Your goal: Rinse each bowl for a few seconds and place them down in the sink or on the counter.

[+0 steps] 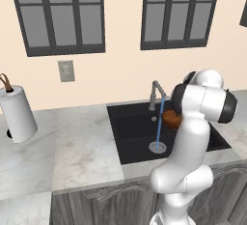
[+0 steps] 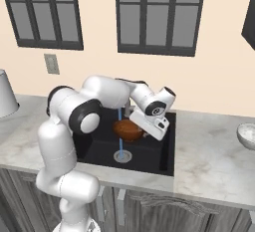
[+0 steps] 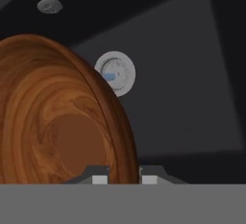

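A reddish-brown wooden bowl (image 2: 127, 130) hangs tilted on its side over the black sink (image 2: 162, 151). My gripper (image 3: 125, 178) is shut on its rim, which sits between the two dark fingertips (image 3: 100, 178). In the left base view my arm hides part of the bowl (image 1: 170, 119). The grey gooseneck tap (image 1: 155, 93) is running. Its thin blue stream (image 1: 159, 122) falls close beside the bowl's edge onto the round silver drain (image 2: 122, 157). Whether the water touches the bowl I cannot tell.
The marble counter (image 1: 82, 147) runs around the sink on both sides. A white paper-towel roll (image 1: 17, 114) stands at its far left. A pale bowl-shaped dish (image 2: 247, 135) sits on the counter at the far right. The wall with dark windows lies behind.
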You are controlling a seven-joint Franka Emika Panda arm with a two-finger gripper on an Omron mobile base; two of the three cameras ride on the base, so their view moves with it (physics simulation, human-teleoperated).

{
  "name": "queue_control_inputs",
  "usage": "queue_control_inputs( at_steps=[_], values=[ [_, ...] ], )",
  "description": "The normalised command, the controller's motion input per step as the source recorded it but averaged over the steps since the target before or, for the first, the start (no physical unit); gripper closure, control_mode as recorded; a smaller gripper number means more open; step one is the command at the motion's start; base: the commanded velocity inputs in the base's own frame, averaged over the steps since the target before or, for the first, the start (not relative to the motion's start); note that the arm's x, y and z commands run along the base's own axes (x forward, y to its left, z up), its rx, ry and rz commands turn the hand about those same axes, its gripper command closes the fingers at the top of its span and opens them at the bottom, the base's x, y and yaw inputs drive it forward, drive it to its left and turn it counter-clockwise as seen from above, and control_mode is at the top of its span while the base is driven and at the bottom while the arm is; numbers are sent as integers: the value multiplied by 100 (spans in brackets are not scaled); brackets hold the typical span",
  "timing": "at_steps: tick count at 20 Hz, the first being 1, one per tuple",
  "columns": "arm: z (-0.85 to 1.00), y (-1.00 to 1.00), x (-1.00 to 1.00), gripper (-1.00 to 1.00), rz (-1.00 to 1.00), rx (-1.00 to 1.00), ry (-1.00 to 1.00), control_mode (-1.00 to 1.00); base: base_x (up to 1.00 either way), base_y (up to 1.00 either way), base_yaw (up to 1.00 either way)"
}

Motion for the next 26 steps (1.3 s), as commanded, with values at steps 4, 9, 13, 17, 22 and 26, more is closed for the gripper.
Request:
queue_control_inputs(
  at_steps=[4,9,13,17,22,26],
  values=[
    [-13,13,25,100,0,4,-1,-100,0,0,0],
    [-16,7,26,100,0,4,0,-100,0,0,0],
    [-4,-7,10,100,0,3,-3,-100,0,0,0],
    [2,-32,-16,100,0,5,-12,-100,0,0,0],
    [11,-24,-12,100,0,4,-11,-100,0,0,0],
    [19,-21,-9,100,0,4,-9,-100,0,0,0]
  ],
)
